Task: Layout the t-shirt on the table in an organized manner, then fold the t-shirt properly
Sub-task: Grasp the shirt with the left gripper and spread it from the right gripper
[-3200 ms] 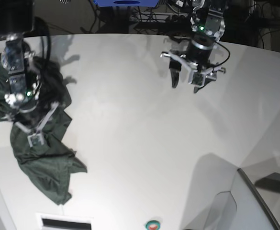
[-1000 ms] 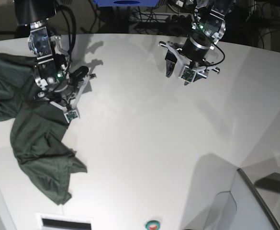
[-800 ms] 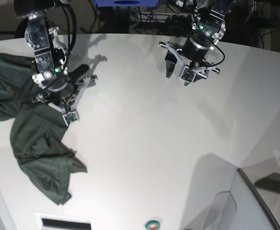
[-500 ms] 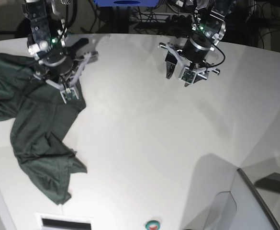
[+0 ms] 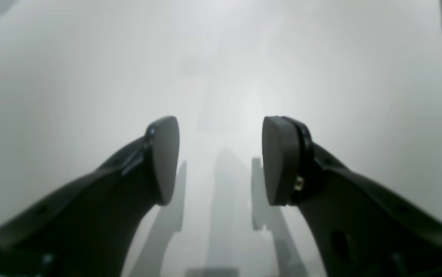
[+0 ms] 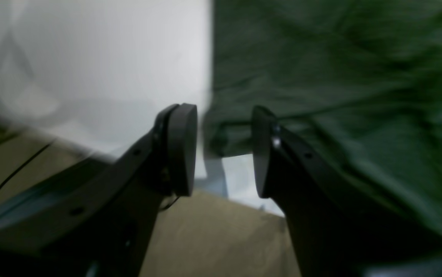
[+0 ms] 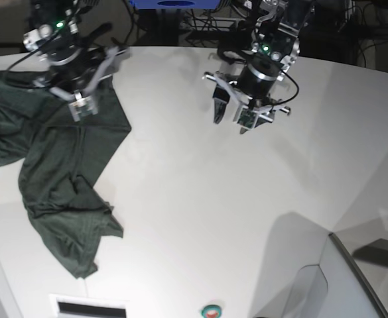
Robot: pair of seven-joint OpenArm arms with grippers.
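Note:
The dark green t-shirt (image 7: 54, 172) lies crumpled at the left of the white table (image 7: 200, 199), from the far edge down to the near left. My right gripper (image 7: 82, 106) hovers over its far right edge. In the right wrist view my right gripper (image 6: 223, 150) has its jaws apart, with a corner of the t-shirt (image 6: 340, 77) showing in the gap below them, near the table's edge (image 6: 109, 57). My left gripper (image 7: 231, 118) is open over bare table at the far middle. In its wrist view my left gripper (image 5: 219, 161) holds nothing over the table (image 5: 221, 57).
A grey box (image 7: 353, 278) juts in at the near right. A round red and green button (image 7: 211, 310) and a slotted panel (image 7: 87, 308) sit at the near edge. Cables and a blue object (image 7: 174, 3) lie beyond the far edge.
My right gripper carried the shirt's edge toward the far side and right, spreading the cloth wider, then opened its jaws. My left arm shifted left and nearer.

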